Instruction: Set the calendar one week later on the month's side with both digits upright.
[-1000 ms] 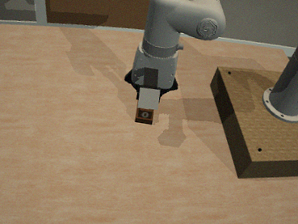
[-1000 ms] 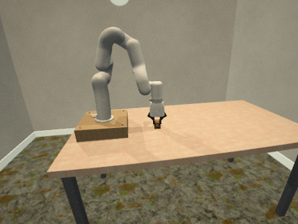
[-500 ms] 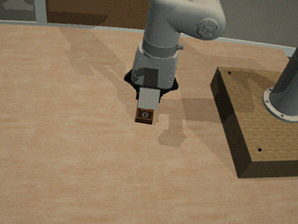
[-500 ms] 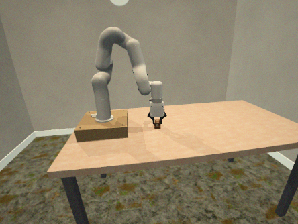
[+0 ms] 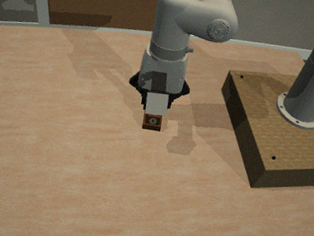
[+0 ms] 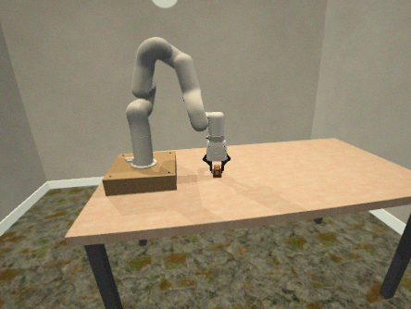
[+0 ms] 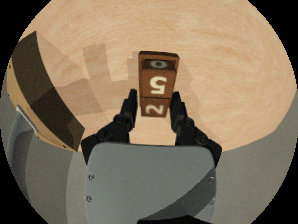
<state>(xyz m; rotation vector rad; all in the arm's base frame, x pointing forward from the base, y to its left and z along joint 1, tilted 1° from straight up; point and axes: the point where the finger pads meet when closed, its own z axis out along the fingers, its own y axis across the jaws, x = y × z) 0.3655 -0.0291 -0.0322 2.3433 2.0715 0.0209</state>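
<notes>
The small brown tray (image 5: pixel 151 127) (image 7: pixel 158 53) holds brown blocks with pale digits; it is tiny in the exterior view. In the wrist view a face with a 5 (image 7: pixel 158 85) shows large and upside down. A darker face with a 0 (image 7: pixel 158 64) (image 5: pixel 152 121) lies beyond it, inside the rim, and a smaller face with a 2 (image 7: pixel 154 109) lies nearer. Whether both cubes sit flat cannot be told. My gripper (image 7: pixel 154 98) (image 6: pixel 217 169) is open; its fingers stand on both sides of the blocks with a gap at each side.
The robot's base stands on a thick wooden block (image 5: pixel 305 148) (image 6: pixel 139 185) (image 7: pixel 42 100), to the right in the top view and to the left in the other views. The wooden table top (image 5: pixel 64 175) (image 6: pixel 287 185) extends around the tray. A grey plate on the gripper hides part of the tray in the top view.
</notes>
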